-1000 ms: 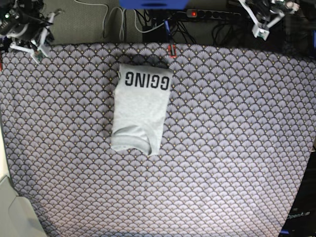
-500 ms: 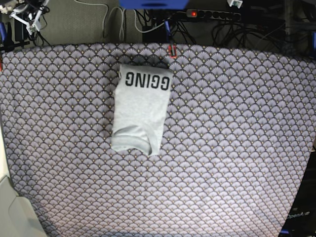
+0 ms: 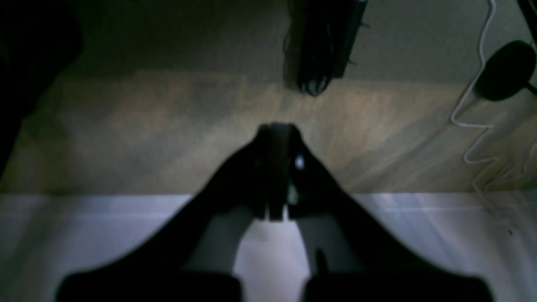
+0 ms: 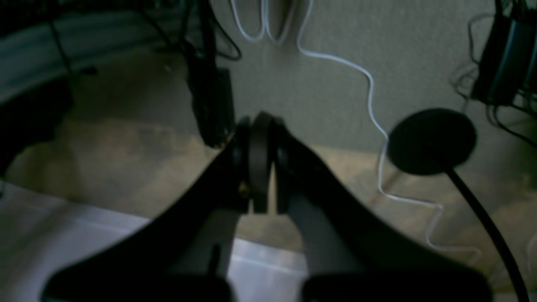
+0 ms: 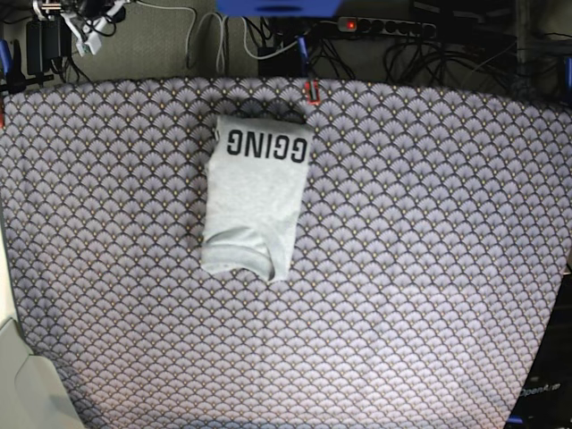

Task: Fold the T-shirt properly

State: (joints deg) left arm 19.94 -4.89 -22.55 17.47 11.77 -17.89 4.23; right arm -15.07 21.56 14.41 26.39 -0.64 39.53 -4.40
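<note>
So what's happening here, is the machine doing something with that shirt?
Nothing is touching the T-shirt right now. It lies folded into a narrow bundle on the patterned tablecloth, black lettering showing at its far end. Both arms are off the table: the left gripper and right gripper are shut and empty, looking down past the table's edge at the floor and cables.

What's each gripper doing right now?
Left gripper: closed, holding nothing.
Right gripper: closed, holding nothing.

A patterned tablecloth (image 5: 402, 268) covers the table; beyond it, grey carpet (image 5: 161, 45), cables (image 5: 411, 54) and a power strip (image 5: 384, 24).
</note>
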